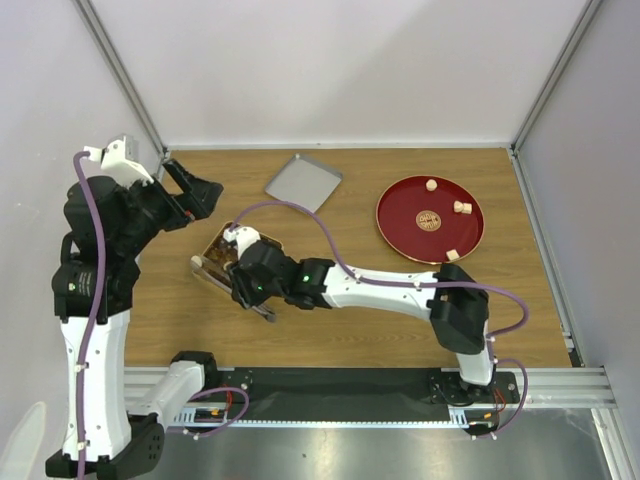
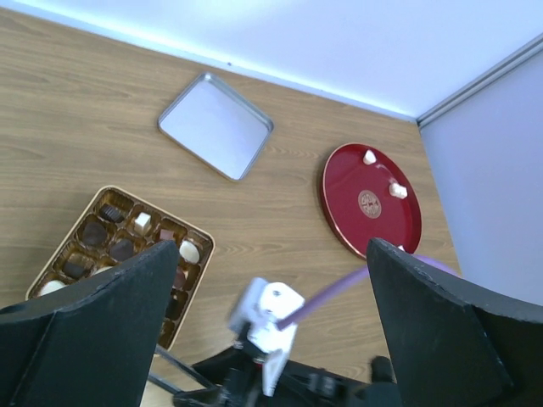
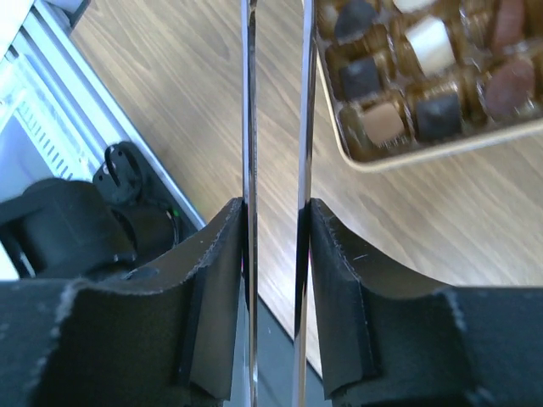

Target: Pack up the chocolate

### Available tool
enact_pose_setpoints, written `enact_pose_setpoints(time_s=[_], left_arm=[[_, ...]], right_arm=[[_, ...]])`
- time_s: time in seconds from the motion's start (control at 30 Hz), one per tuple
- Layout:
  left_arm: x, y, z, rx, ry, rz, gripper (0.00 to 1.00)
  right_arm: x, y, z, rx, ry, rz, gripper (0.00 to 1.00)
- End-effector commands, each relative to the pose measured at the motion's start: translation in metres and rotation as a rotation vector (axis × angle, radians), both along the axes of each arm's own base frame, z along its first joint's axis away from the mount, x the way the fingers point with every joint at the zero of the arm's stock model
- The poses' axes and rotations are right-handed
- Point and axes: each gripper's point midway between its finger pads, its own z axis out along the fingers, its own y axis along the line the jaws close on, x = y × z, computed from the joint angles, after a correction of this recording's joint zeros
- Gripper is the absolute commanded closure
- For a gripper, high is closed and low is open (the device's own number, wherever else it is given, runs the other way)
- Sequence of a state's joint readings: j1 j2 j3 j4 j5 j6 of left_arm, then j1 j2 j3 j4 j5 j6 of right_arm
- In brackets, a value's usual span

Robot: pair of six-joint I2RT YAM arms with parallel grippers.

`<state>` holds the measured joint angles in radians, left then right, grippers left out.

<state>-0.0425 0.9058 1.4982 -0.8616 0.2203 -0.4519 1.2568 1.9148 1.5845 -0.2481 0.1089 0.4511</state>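
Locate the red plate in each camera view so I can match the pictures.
Top external: red plate sits right of centre, in the upper half.
Left wrist: red plate sits right of centre, at mid-height.
Right wrist: not in view.
Shared landmark: the chocolate box shows in all three views.

Mixed chocolates [image 2: 122, 248] sit in box [image 2: 161, 215] compartments, perhaps three on plate [image 2: 344, 191]

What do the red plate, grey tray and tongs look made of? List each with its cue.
Red plate: glossy, probably lacquer or plastic; smooth sheen.
Grey tray: likely thin metal, matte with a raised rim.
Tongs: metal, thin bright reflective strips.
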Motion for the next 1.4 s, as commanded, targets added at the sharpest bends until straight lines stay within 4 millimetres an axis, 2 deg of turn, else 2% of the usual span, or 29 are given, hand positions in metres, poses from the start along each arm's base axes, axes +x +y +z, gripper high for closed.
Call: enact_pose_setpoints(time_s=[0.0,0.17,0.43,0.73,1.07,1.37], left_arm=[[-0.006,0.004,0.019,0.000,-0.040,0.022,0.00],[-0.006,0.003,0.017,-0.002,-0.037,0.015,0.00],[-0.007,0.005,0.015,0.020,-0.039,0.014,0.00],[-0.004,0.004,0.009,0.020,-0.026,0.009,0.00],[-0.003,0.004,0.008,0.020,-0.027,0.007,0.00],[-0.002,0.003,0.006,0.013,-0.027,0.006,0.00]], right_arm=[[0.007,0.034,0.031,0.119,-0.044,0.043,0.62],[0.009,0.044,0.011,0.078,-0.030,0.047,0.62],[0.024,0.039,-0.014,0.036,-0.029,0.008,0.62],[0.030,0.033,-0.027,0.017,-0.018,-0.002,0.61],[0.029,0.027,-0.036,-0.013,0.005,0.002,0.59],[0.030,0.024,-0.018,0.012,-0.016,0.004,0.54]])
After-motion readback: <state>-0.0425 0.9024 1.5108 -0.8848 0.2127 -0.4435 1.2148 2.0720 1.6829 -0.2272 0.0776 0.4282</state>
